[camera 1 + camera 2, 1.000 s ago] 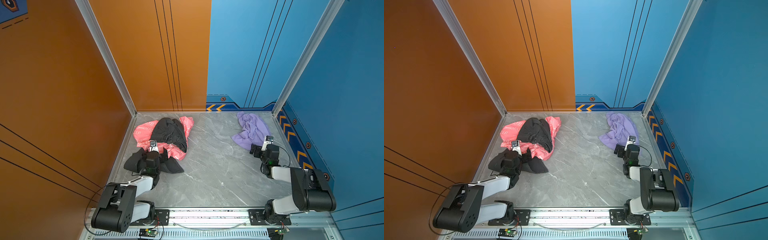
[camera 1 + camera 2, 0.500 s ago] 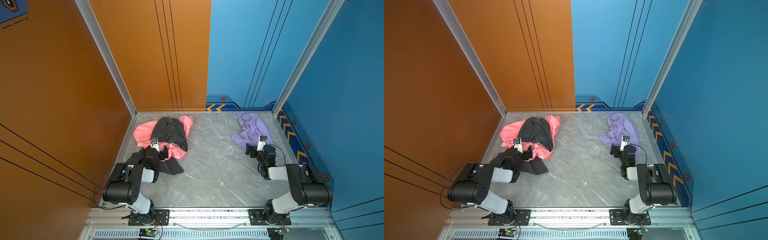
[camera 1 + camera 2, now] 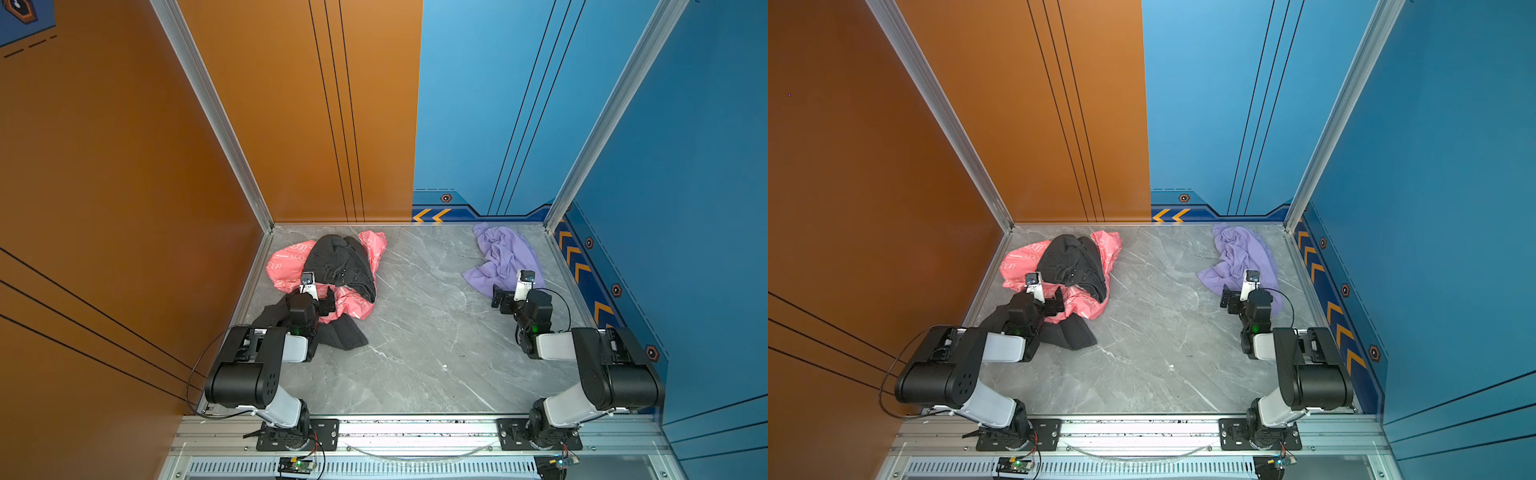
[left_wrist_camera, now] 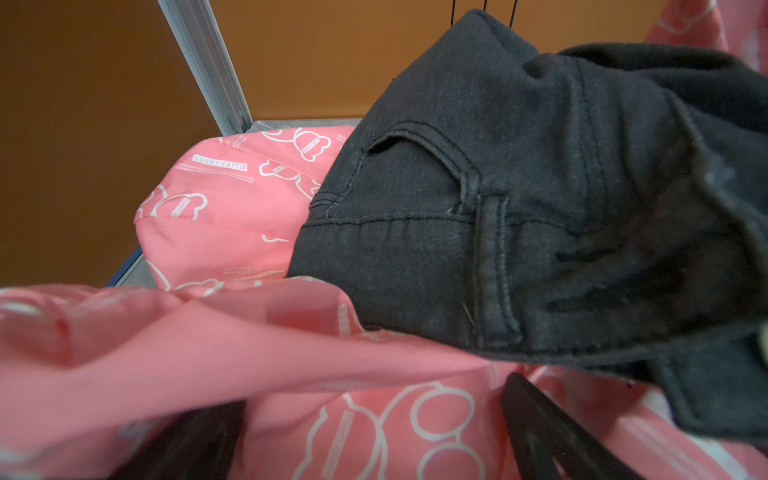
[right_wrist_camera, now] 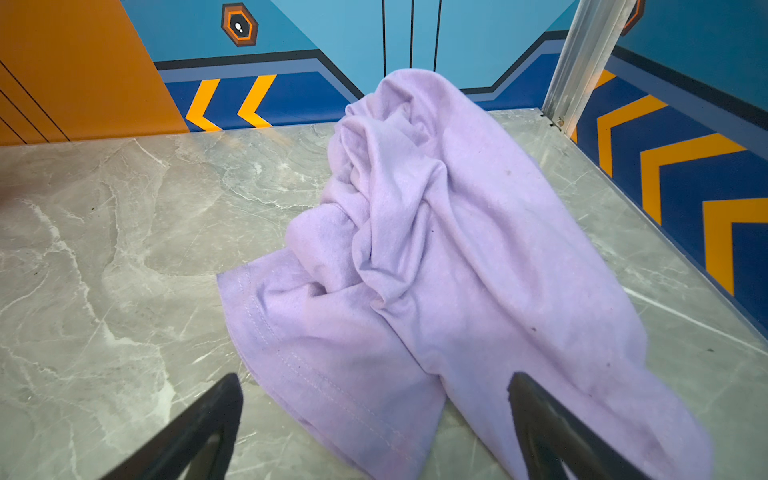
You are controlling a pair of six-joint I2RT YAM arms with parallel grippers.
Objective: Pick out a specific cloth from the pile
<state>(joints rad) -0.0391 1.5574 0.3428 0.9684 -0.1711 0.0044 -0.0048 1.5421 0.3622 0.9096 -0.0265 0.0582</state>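
The cloth (image 3: 505, 259) (image 3: 1241, 257) is a crumpled lavender garment lying alone at the back right of the grey table. My right gripper (image 3: 513, 297) (image 5: 374, 378) is open at its near edge, and the stitched hem (image 5: 291, 353) lies between the two black fingers. The pile (image 3: 291, 266) (image 3: 1017, 266) sits at the back left: coral-pink fabric with white print and a black garment (image 3: 343, 262) (image 4: 498, 208) on top. My left gripper (image 3: 318, 305) (image 4: 376, 399) is open low over the pink fabric (image 4: 232, 216), which fills the space between its fingers.
Another black garment (image 3: 345, 336) lies on the table under my left arm. The orange wall (image 3: 124, 208) closes the left side and the blue wall (image 3: 685, 208) the right. Aluminium posts (image 3: 582, 166) stand at the back corners. A metal rail (image 3: 415, 428) runs along the front.
Both arms have raised their elbows. The right gripper has shifted a little to the left at the cloth's edge. Neither garment heap has moved.
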